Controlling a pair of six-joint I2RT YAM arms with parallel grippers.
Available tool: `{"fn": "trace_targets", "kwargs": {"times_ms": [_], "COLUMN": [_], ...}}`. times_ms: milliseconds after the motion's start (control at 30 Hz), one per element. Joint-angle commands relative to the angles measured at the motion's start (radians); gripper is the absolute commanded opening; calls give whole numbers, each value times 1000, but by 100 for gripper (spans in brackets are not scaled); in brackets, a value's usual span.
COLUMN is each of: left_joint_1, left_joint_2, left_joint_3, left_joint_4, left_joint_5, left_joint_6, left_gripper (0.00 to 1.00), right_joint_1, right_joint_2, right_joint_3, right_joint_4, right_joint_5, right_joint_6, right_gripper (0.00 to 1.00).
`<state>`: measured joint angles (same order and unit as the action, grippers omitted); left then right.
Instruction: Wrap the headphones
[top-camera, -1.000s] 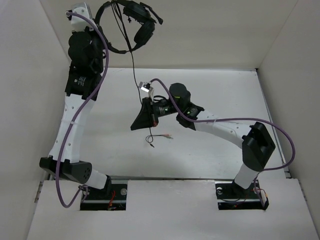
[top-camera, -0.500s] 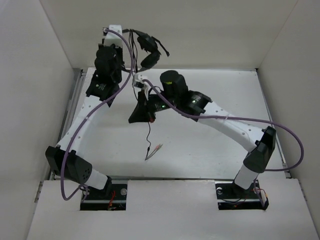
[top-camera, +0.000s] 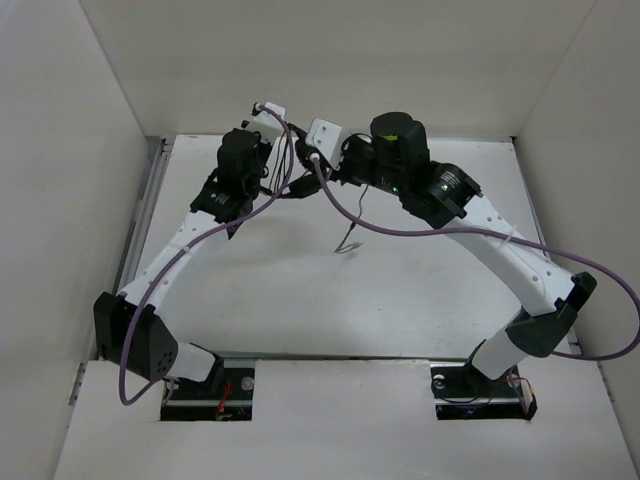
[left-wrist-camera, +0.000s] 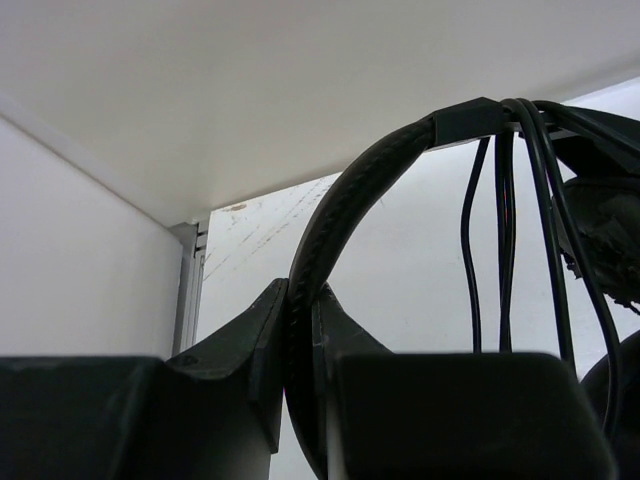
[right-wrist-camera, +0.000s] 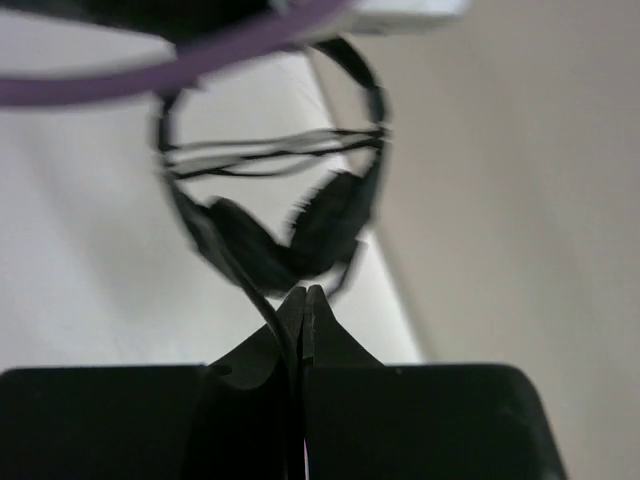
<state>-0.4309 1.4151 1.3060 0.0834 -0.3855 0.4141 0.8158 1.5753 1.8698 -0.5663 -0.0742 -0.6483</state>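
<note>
The black headphones (left-wrist-camera: 400, 160) hang in the air at the back middle of the table. My left gripper (left-wrist-camera: 300, 300) is shut on the thin headband. Several cord strands (left-wrist-camera: 500, 220) lie over the headband, and an earcup (left-wrist-camera: 610, 230) shows at the right. My right gripper (right-wrist-camera: 304, 298) is shut on the cord (right-wrist-camera: 255, 290), close under the two blurred earcups (right-wrist-camera: 290, 240). From above, the left gripper (top-camera: 248, 142) and the right gripper (top-camera: 312, 172) nearly meet. The loose cord end (top-camera: 358, 215) dangles down to the coloured plugs (top-camera: 346, 246).
White walls close the table (top-camera: 420, 290) in at the back and both sides. A metal rail (top-camera: 150, 190) runs along the left edge. Purple arm cables (top-camera: 400, 228) loop beside both arms, one across the right wrist view (right-wrist-camera: 150, 70).
My left arm has swung down and right with the headphones. My right gripper has risen to the back, up to the headphones, drawing the cord and its plugs up and back.
</note>
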Motion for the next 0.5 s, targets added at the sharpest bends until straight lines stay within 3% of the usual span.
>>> {"fn": "trace_targets", "kwargs": {"times_ms": [0,200,467], "left_joint_1": [-13,-33,-82], "left_joint_2": [-108,-169,-234], "left_joint_3": [-36,-74,-45], "left_joint_4": [32,-48,-220], "left_joint_5": [49,131,404], "left_joint_6": [8,8,-38], "left_gripper": [0,0,0], "right_joint_1": [-25,-92,-192], "right_joint_2": [-35,-34,35], "right_joint_3": [13,-84,-92], "right_joint_4": [92,340,535], "right_joint_5": [275,418,409], "right_joint_6": [-273,-474,-473], "right_gripper": [0,0,0]}}
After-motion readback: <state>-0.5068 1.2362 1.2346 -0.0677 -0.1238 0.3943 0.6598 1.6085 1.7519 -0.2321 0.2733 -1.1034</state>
